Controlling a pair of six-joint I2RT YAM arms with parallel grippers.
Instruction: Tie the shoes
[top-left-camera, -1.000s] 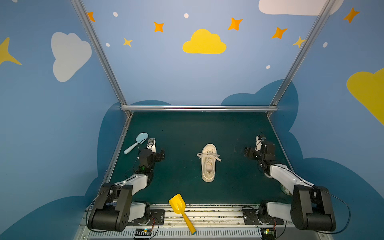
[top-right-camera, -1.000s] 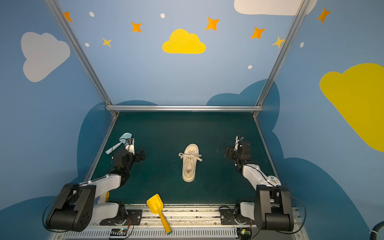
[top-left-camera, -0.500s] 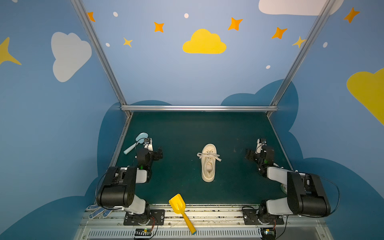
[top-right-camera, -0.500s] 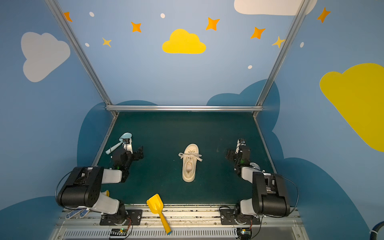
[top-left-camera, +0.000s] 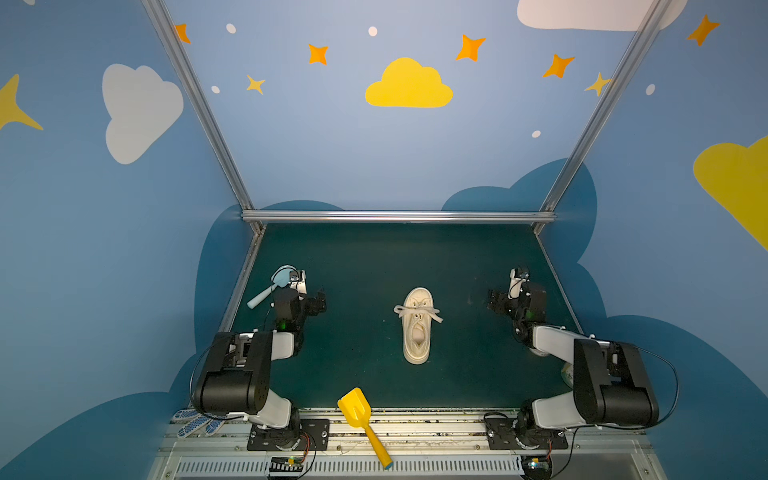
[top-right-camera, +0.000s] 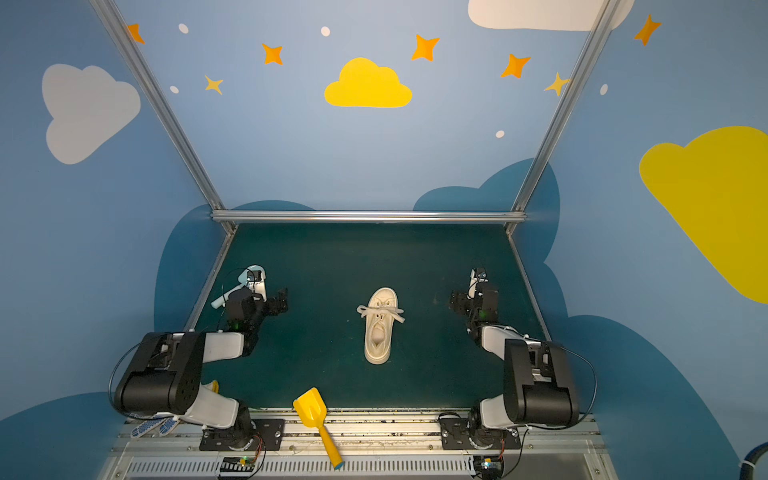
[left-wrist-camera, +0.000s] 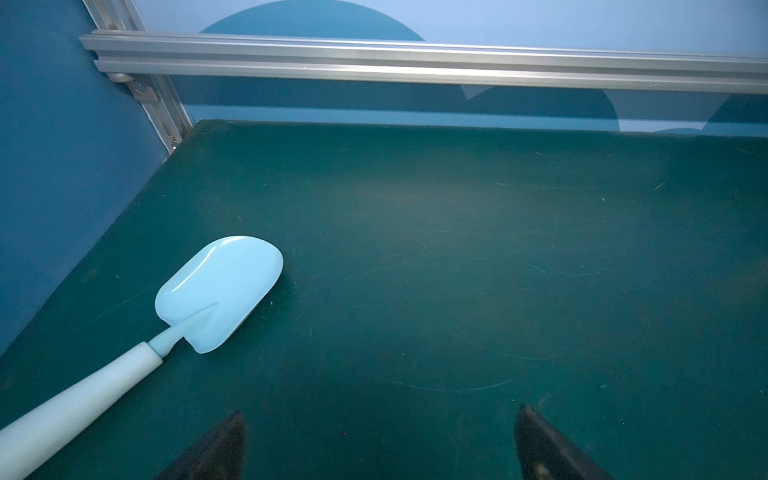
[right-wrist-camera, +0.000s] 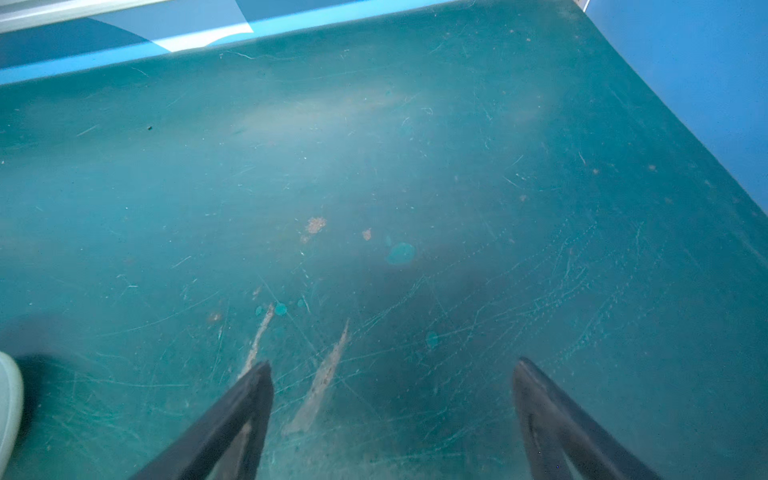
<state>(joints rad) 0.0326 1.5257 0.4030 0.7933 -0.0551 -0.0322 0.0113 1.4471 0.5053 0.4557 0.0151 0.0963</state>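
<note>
— How do the grippers stand?
— The left gripper (top-left-camera: 319, 300) has its jaws spread wide, with only bare mat (top-left-camera: 374, 257) between them. The right gripper (top-left-camera: 495, 301) is the same: wide apart and holding nothing. Its wrist view shows two dark fingertips (right-wrist-camera: 257, 386) over scratched green surface.

— And the shoe?
— There is one shoe (top-left-camera: 417, 328), cream, at the middle of the mat. It sits at lower centre in both top views (top-right-camera: 379, 328). The toe points to the top of the frame and the heel to the bottom.

— The laces?
— The laces (top-left-camera: 417, 312) cross the tongue and stick out to both sides. I cannot tell whether that is a proper knot.

— Anything in the shoe?
— Its mouth shows a pale inside.

— Where does it lie relative to the grippers?
— It lies between them and well apart from each. The left gripper is at frame left and the right gripper at frame right, both about level with the toe half. Neither touches the shoe.

— Count the rest.
— There are two shovels and one glove. The blue shovel (left-wrist-camera: 220, 291) lies on the mat just beside the left gripper, by the mat's left edge (top-left-camera: 258, 298). The yellow shovel (top-left-camera: 357, 411) is below the shoe. Its scoop is at the mat's front edge and its handle runs off it. The glove (top-left-camera: 195, 422), white with blue dots, lies off the mat at lower left.
</note>
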